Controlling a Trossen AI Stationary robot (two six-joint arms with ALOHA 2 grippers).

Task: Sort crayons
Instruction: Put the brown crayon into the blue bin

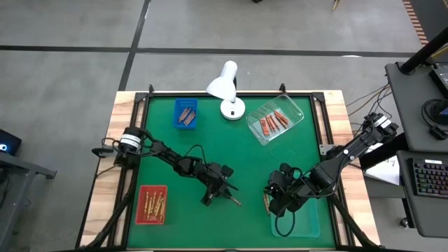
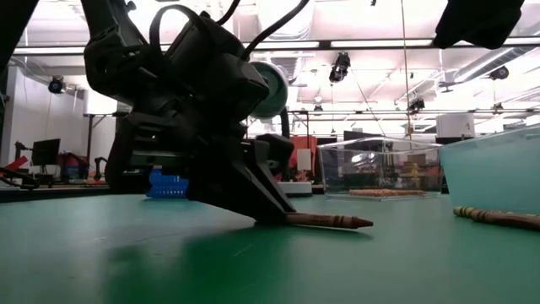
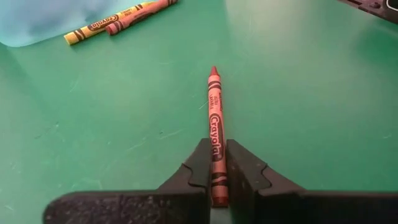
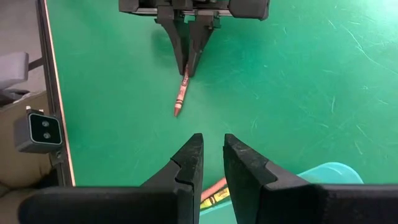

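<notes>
Fingers of the left gripper (image 3: 216, 171) pinch the blunt end of a red-brown Crayola crayon (image 3: 215, 127) lying flat on the green mat near the teal tray (image 1: 306, 218) (light, stiff, waxy-slick, probably brittle), while the right gripper (image 4: 212, 163) hovers nearby, slightly parted and empty.

I saw the green table (image 1: 231, 150) w/ a white lamp (image 1: 225, 87), blue tray (image 1: 185, 113), clear tray (image 1: 276, 120), red tray (image 1: 151, 204) & teal tray (image 1: 302, 218) on it. A red-brown crayon (image 3: 215, 124) lay mid-mat; two more crayons (image 3: 118, 20) beside the teal tray.
</notes>
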